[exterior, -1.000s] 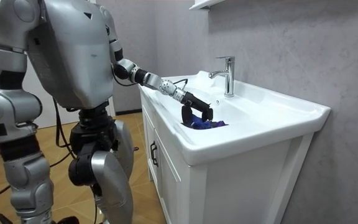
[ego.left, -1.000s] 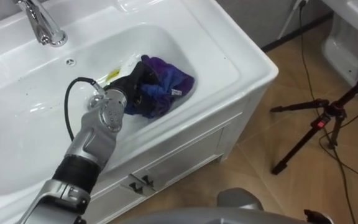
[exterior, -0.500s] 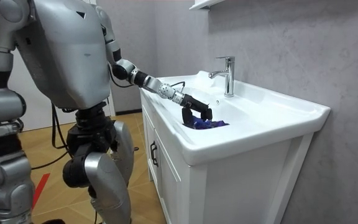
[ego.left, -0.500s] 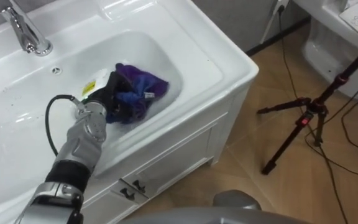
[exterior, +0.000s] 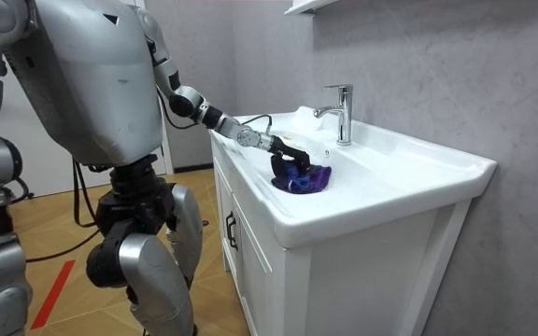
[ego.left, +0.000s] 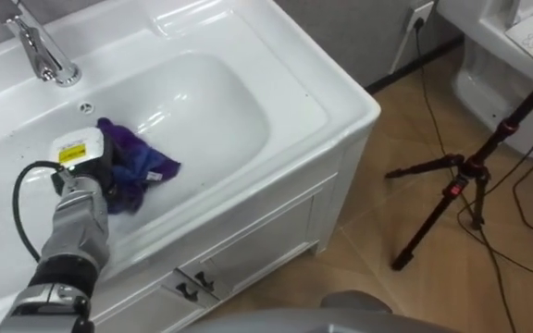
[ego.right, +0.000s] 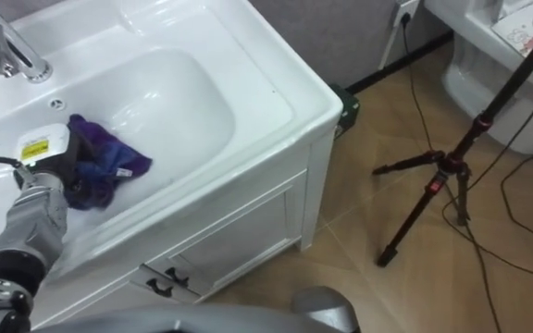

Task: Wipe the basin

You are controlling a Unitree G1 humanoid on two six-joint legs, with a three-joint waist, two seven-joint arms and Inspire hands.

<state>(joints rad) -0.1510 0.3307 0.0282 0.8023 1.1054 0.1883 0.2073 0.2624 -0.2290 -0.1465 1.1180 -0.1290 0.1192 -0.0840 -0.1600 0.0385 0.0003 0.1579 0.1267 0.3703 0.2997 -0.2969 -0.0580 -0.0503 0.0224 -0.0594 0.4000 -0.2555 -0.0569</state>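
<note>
Fingers (exterior: 288,154) clutch crumpled purple cloth (ego.left: 142,165).

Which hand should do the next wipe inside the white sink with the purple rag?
Left. The robot's left hand is down inside the white ceramic basin with its fingers curled on the crumpled purple cloth, so it can probably just sweep across the bowl from there.

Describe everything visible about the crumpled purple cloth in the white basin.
The crumpled purple cloth is soft fabric shading from violet to blue, with a small pale label. It lies bunched on the floor of the white ceramic basin, its left part gripped by the robot's left hand.
</note>
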